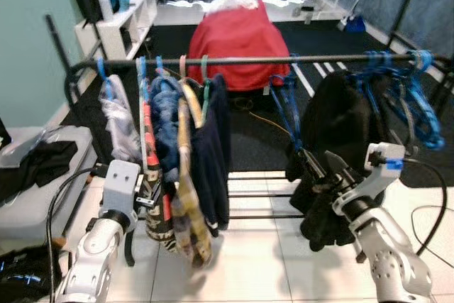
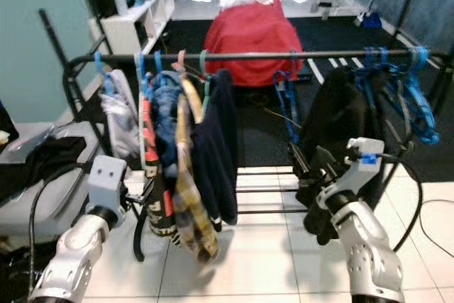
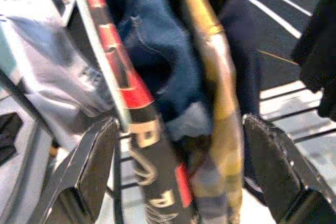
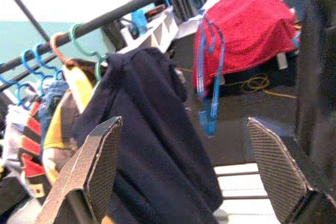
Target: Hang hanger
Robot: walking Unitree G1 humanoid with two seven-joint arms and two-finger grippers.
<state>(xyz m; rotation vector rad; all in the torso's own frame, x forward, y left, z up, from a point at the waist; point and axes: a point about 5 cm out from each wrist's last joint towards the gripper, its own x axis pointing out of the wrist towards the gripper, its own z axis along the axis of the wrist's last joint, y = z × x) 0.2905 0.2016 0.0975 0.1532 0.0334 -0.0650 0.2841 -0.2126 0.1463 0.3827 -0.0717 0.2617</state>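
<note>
A black rail (image 1: pixel 248 60) spans the clothes rack. Its left part carries several garments on hangers: a pale one (image 1: pixel 117 122), a red-and-black one (image 1: pixel 147 140), jeans (image 1: pixel 167 125), a yellow plaid one (image 1: pixel 186 175) and a navy one (image 1: pixel 213 154). An empty blue hanger (image 1: pixel 284 104) hangs mid-rail, also ahead in the right wrist view (image 4: pixel 207 77). A black garment (image 1: pixel 340 125) hangs to its right, with more blue hangers (image 1: pixel 418 97) at the far end. My left gripper (image 3: pixel 181 127) is open, low against the red-and-black and plaid garments. My right gripper (image 4: pixel 184 124) is open and holds nothing, below the blue hanger by the black garment.
A red-covered piece of furniture (image 1: pixel 237 40) stands behind the rack on dark carpet. A white shelf unit (image 1: pixel 120 23) is at the back left. A grey box (image 1: pixel 42 175) with dark cloth sits at my left. Low rack bars (image 1: pixel 262 193) cross the white tiles.
</note>
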